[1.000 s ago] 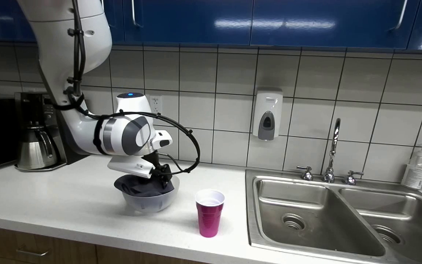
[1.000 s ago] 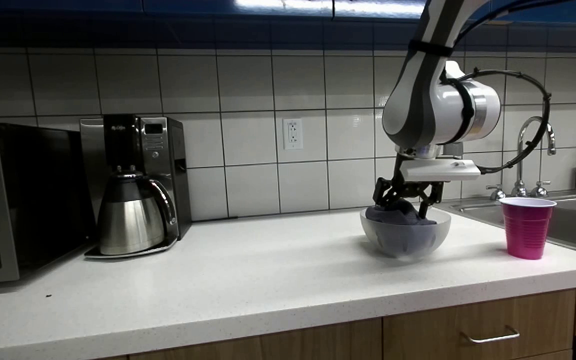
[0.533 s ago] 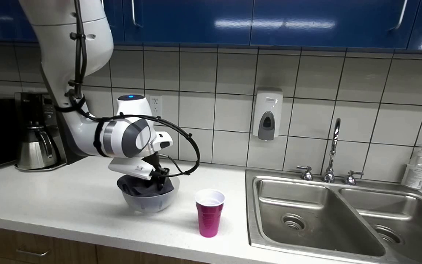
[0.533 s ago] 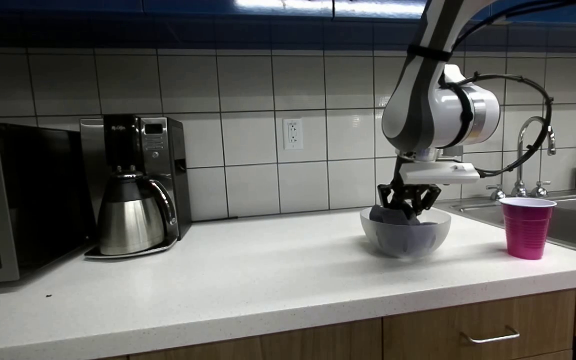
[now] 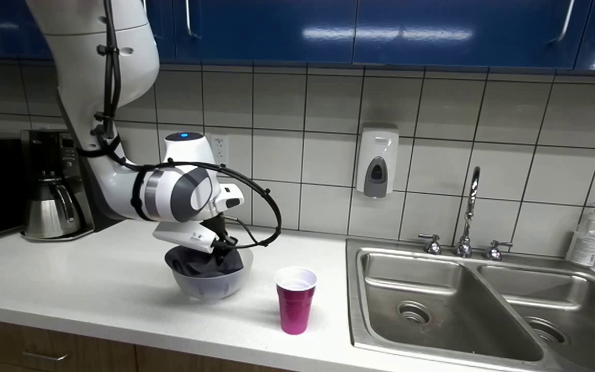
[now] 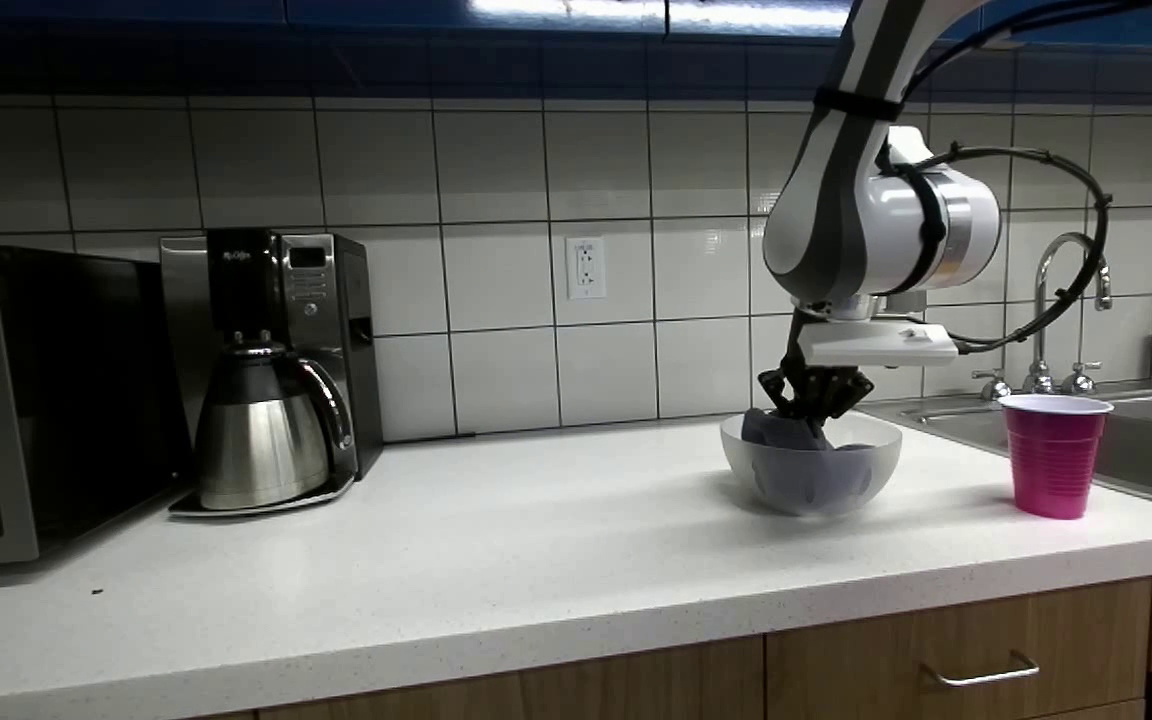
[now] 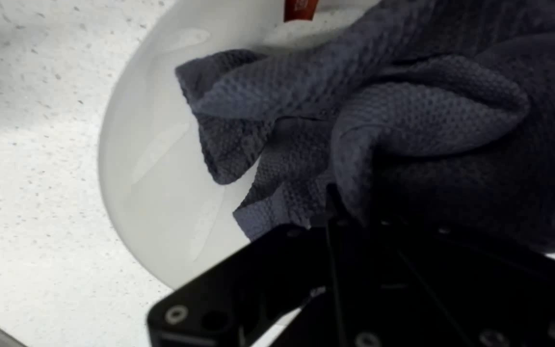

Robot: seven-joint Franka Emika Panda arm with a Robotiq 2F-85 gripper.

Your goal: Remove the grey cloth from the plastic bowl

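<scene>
The grey cloth (image 7: 422,115) lies crumpled inside the translucent plastic bowl (image 7: 147,193), which stands upright on the counter. In an exterior view some of the cloth (image 5: 199,262) rises above the rim of the bowl (image 5: 212,287). My gripper (image 6: 816,422) points down into the bowl (image 6: 816,485), its fingers drawn together beside a bunched part of the cloth (image 6: 776,430). From the wrist, a fold of cloth runs down between the fingers of the gripper (image 7: 352,214), so they are shut on it. The fingertips themselves are dark and partly hidden by the fabric.
A magenta cup (image 5: 295,302) stands close to the bowl, on the side of the steel double sink (image 5: 355,305). Further along the counter are a coffee maker (image 6: 266,420) and a microwave (image 6: 86,400). Blue cupboards (image 5: 277,31) hang above.
The fingers have come together from wide apart, bunching the cloth between them. The hand dipped slightly at first and has hardly moved since. The bowl stays where it was.
</scene>
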